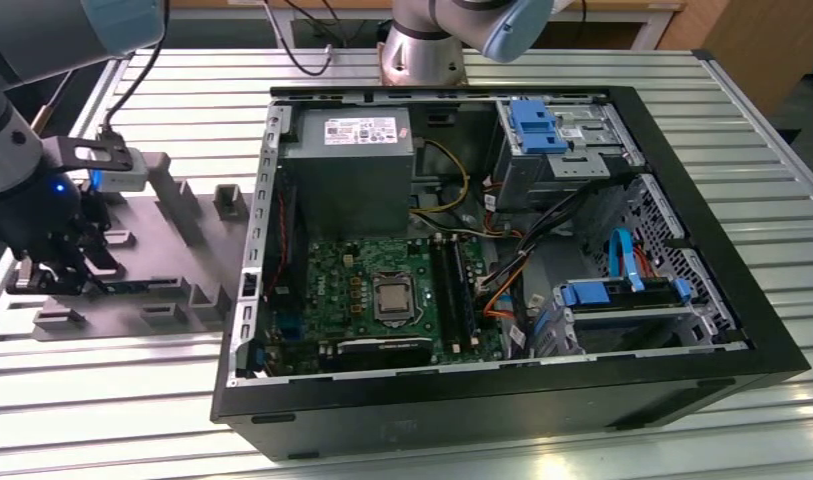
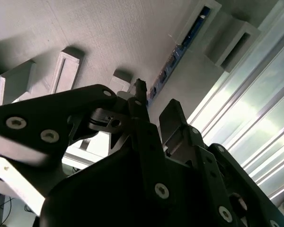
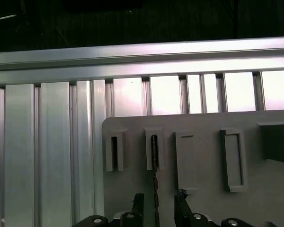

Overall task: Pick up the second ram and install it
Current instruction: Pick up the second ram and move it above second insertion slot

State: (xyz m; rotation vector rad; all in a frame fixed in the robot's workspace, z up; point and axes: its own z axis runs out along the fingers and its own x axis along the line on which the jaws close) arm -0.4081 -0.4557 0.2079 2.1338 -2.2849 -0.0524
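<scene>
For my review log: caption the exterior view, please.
Gripper poised over the second ram in the gray holder, beside the open computer case.

One open computer case (image 1: 513, 400) holds one power supply (image 1: 353, 170), one motherboard (image 1: 339, 290) and two bright-blue drive clips (image 1: 533, 125). One grey fixture plate (image 1: 153, 215) carries one ram stick (image 3: 155, 182). One gripper (image 3: 158, 198) is there.

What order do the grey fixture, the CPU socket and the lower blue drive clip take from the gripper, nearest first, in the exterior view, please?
1. Fixture, directly beneath the gripper, outside the case.
2. CPU socket, mid-motherboard.
3. Drive clip, toward the exterior view's right.
</scene>
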